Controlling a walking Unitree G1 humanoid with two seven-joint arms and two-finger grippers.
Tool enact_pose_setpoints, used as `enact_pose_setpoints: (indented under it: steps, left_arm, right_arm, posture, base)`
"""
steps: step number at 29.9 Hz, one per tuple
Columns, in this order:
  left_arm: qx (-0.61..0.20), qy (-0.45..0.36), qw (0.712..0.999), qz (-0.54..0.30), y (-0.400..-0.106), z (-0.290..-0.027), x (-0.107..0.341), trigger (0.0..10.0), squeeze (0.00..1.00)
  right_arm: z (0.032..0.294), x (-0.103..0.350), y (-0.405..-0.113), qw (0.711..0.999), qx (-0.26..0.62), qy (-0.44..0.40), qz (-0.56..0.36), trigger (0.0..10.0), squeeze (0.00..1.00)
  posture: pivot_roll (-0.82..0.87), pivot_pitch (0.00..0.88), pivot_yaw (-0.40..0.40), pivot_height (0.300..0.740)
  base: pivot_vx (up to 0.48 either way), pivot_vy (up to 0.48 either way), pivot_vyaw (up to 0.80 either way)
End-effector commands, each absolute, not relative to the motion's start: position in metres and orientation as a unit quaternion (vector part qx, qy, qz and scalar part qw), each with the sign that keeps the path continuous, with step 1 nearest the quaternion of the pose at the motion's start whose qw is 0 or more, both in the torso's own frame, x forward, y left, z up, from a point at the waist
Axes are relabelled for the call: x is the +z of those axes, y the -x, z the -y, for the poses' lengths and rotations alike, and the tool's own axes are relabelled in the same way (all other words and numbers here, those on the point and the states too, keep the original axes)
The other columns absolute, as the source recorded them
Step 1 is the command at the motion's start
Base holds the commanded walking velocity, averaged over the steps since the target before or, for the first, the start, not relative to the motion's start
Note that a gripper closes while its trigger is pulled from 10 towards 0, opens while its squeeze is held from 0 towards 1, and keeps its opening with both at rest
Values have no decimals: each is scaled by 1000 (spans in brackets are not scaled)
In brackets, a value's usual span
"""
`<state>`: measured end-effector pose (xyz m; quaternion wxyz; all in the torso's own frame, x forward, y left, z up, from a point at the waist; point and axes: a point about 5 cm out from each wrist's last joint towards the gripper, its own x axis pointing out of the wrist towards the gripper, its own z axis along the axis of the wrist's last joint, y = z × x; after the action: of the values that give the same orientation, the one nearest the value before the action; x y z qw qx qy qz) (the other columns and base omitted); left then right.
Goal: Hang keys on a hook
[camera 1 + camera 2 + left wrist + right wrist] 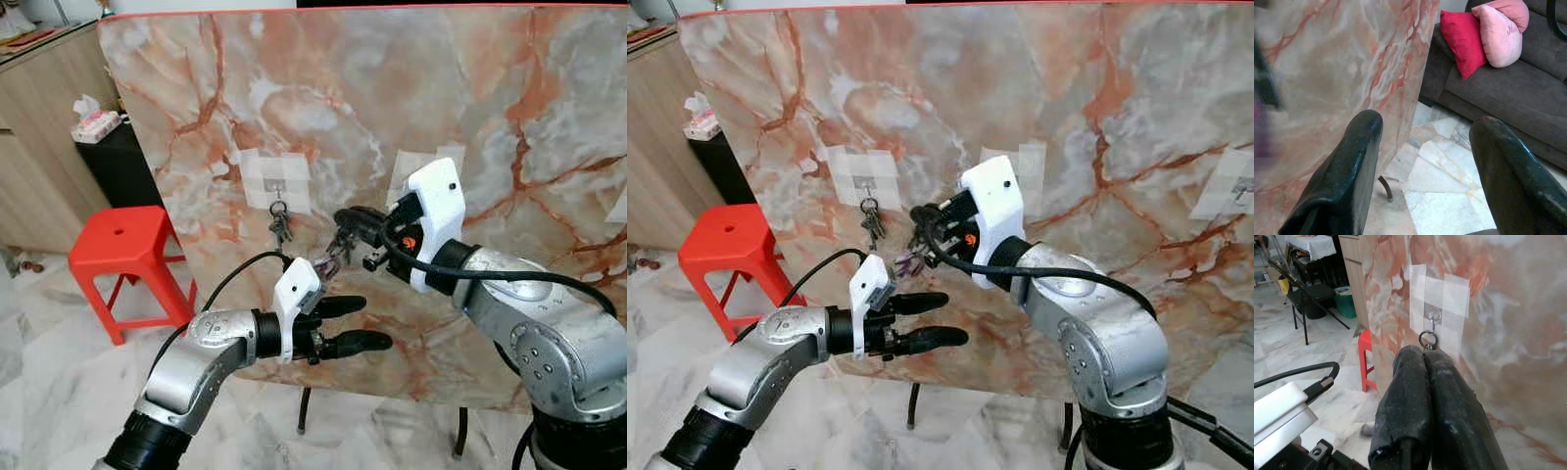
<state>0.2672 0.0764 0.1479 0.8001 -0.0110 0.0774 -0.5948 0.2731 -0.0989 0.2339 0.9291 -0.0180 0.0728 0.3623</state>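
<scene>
Nearest to us, our left gripper (364,324) hovers low at about six o'clock in the head view, its two long black fingers (1347,171) spread well apart and holding nothing; beyond them lie the pale marble floor (1440,191) and a dark grey sofa (1528,93) with a red cushion and a pink one.

A little farther out, just above centre, our right gripper (345,223) reaches toward the upright slab of orange-veined marble (470,117). Its fingers are pressed together, and a small bunch of keys with a purplish tag (331,260) hangs below them, so we judge they are clamped on the bunch, though the grip point itself is hidden. In the right wrist view a dark metal ring (1428,339) sits at the fingertips, right under a small metal hook taped to the slab (1433,319).

Further left on the slab, at about ten o'clock from the right gripper, this same taped hook (277,186) already carries a dark bunch of keys (280,227).

We judge we are not yet on the final approach: the ring already hangs on its hook with the other bunch, and the held keys are not yet lined up with a free one. The next move calls for carrying the held keys right, toward a free hook.

Off at nine o'clock stands a red plastic stool (122,250); above it a tissue box (95,124) with a tissue poking out is the one container we can read.
</scene>
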Motion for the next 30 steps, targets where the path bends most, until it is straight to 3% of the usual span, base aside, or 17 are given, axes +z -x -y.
enact_pose_setpoints:
  steps: [1,8,17,30]
  left_arm:
    - [-586,16,807,-69,-271,-79,150,10000,0]
    - [-583,22,809,-69,-270,-82,151,10000,0]
    - [-579,18,812,-72,-268,-88,149,10000,0]
    - [-582,18,810,-72,-266,-90,149,10000,0]
  right_arm:
    - [95,242,-268,926,371,25,-58,10000,0]
    - [99,236,-269,928,363,36,-71,10000,0]
    - [126,206,-280,953,269,29,-139,10000,0]
    - [123,205,-281,950,278,28,-141,10000,0]
  posture:
    - [-29,0,31,740]
    - [-29,0,29,740]
    - [-30,0,25,740]
    - [-30,0,16,740]
  base:
    - [0,0,0]
    - [0,0,0]
    - [0,0,0]
    - [0,0,-755]
